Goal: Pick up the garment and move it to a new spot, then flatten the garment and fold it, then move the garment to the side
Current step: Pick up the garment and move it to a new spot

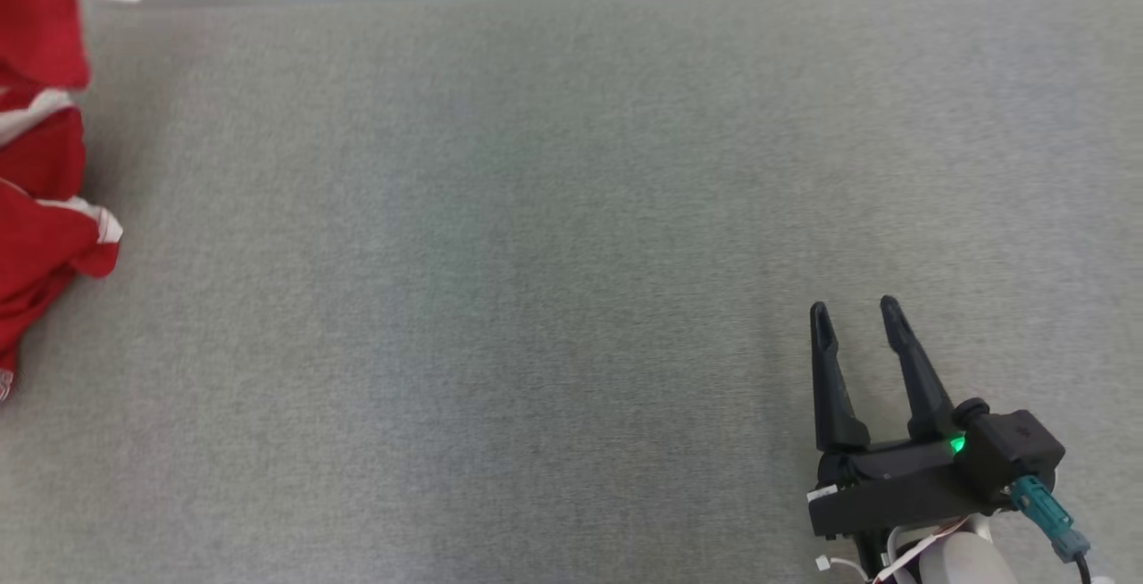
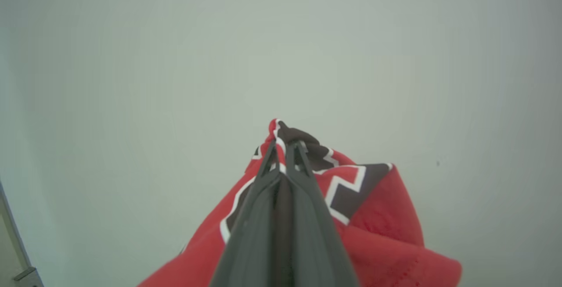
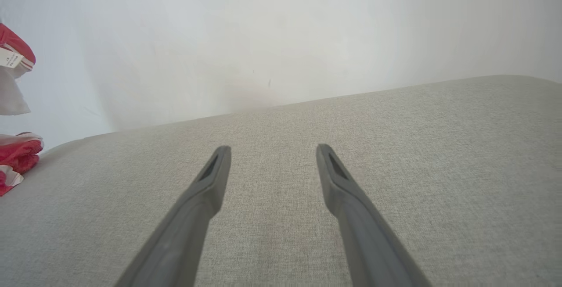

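Observation:
The garment (image 1: 40, 200) is red with white trim and hangs at the far left edge of the head view, its lower folds resting on the grey surface. In the left wrist view the garment (image 2: 377, 217) shows a dark and white zigzag pattern, and my left gripper (image 2: 285, 146) is shut on a bunched part of it. A white label shows on the garment (image 3: 15, 59) at the left edge of the right wrist view. My right gripper (image 1: 855, 309) stands open at the lower right, nothing between its fingers, far from the cloth.
A wide grey fabric surface (image 1: 571, 254) spreads before me, with its far edge against a pale wall (image 3: 281, 28). A dark metal corner (image 2: 19, 274) shows at the lower left of the left wrist view.

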Robot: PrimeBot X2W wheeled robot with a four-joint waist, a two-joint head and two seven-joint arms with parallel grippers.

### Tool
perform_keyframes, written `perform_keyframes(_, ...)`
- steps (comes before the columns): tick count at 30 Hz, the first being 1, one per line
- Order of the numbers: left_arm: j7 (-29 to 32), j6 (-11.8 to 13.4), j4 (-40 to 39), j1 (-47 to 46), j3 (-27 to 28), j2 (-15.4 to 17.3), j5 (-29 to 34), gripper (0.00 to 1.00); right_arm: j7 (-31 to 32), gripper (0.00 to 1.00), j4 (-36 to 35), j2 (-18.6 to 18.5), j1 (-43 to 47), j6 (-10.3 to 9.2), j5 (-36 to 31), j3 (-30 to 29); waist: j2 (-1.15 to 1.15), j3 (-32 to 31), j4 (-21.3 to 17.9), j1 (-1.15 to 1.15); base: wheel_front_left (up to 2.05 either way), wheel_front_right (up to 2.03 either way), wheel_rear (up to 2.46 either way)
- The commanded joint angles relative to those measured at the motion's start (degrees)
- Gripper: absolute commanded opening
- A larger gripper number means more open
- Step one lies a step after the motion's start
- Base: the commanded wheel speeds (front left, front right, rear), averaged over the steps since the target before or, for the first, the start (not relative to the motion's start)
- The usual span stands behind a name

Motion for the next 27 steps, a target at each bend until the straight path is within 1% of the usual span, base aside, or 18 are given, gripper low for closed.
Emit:
perform_keyframes(1, 0.14, 0.09, -1.58, -0.81, -0.5, -0.44, -0.6, 0.0, -0.04, 1.0, 0.19, 0.05, 0.5, 0.19, 0.57, 0.33, 0.0, -1.47, -1.58, 0.01, 0.0, 0.0, 0.0)
perform_keyframes(6, 2.45, 0.08, -10.18, -1.24, -3.48, -2.09, -3.11, 0.0, -0.05, 1.0, 0.45, 0.06, 1.2, 0.19, 2.33, 0.72, 0.0, -3.06, -4.57, 0.01, 0.0, 0.0, 0.0)
perform_keyframes(10, 4.42, 0.09, -17.01, 1.14, -5.31, -4.16, -4.41, 0.0, -0.04, 1.0, 0.59, 0.06, 1.61, 0.19, 3.2, 1.32, 0.0, -4.09, -7.77, 0.01, 0.0, 0.0, 0.0)
perform_keyframes(16, 7.27, 1.25, -26.4, 5.43, -8.68, -9.11, -5.73, 0.0, -0.04, 1.0, 0.71, 0.05, 2.0, 0.19, 4.58, 0.94, 0.0, -4.61, -12.06, 0.01, 0.0, 0.0, 0.0)
perform_keyframes(21, 8.98, 2.13, -31.7, 10.4, -12.51, -13.66, -6.41, 0.0, -0.04, 1.0, 0.76, 0.06, 2.13, 0.19, 5.3, 1.35, 0.0, -4.44, -14.7, 0.01, 0.0, 0.0, 0.0)
perform_keyframes(27, 8.97, 3.31, -35.09, 18.82, -16.75, -17.25, -6.72, 0.0, -0.04, 1.0, 0.8, 0.05, 1.62, 0.19, 6.07, 1.84, 0.0, -4.21, -17.07, 0.01, 0.0, 0.0, 0.0)
